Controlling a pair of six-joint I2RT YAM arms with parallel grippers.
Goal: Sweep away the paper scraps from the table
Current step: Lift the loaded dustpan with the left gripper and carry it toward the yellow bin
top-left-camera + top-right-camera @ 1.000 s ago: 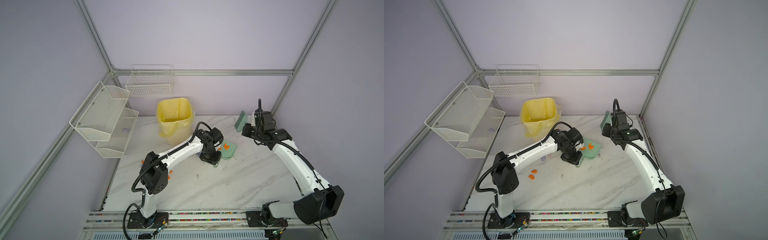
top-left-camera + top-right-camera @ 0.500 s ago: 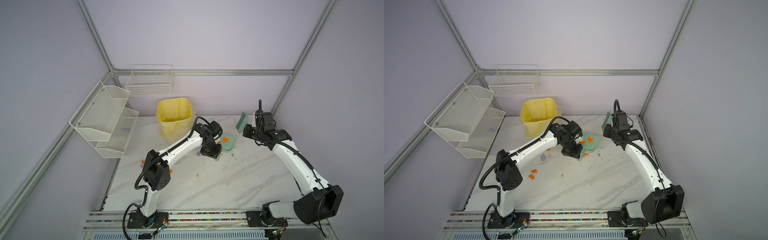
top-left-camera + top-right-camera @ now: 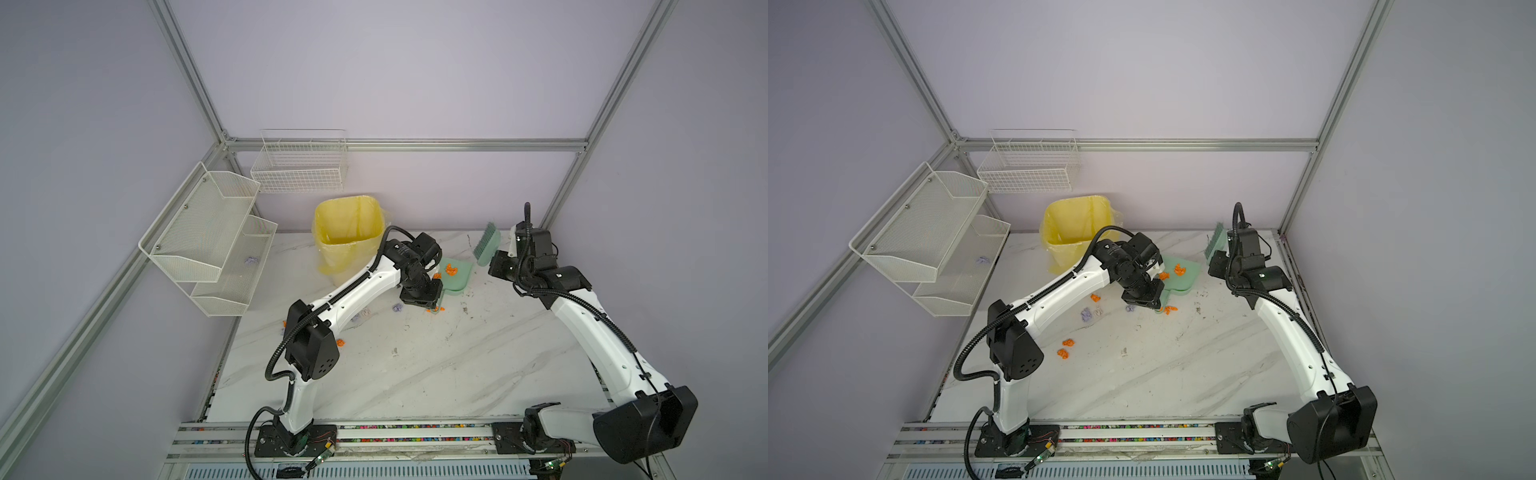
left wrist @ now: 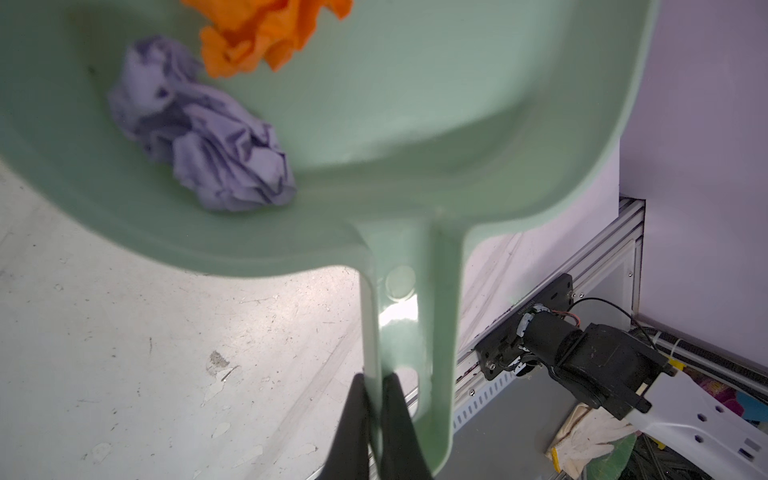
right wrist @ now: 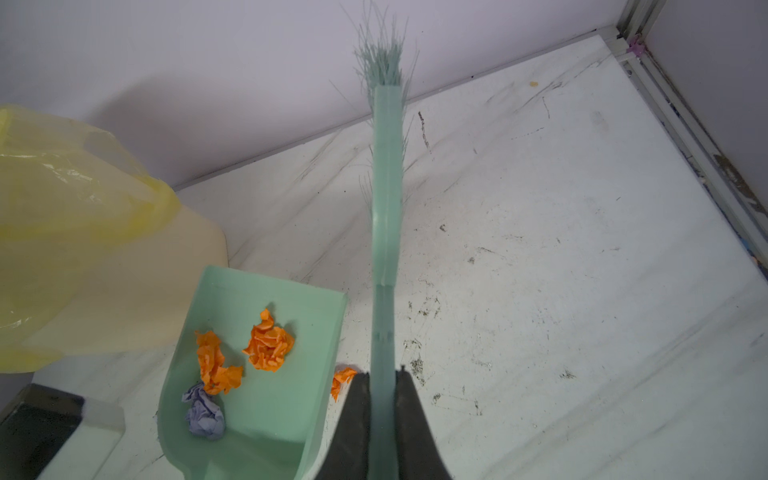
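Crumpled orange and lilac paper scraps (image 5: pixel 268 343) lie in your pale green plastic dustpan (image 5: pixel 286 415); others dot the white marble-veined table (image 3: pixel 1142 374) mid-frame.
Your left gripper (image 4: pixel 374 380) clamps the pan's handle; your right gripper (image 5: pixel 384 374) pinches a green bristle brush (image 5: pixel 386 187), upper right.

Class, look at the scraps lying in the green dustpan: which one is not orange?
The pale lilac wad, lying nearest the handle end of the dustpan. The other scraps in it are all bright orange.
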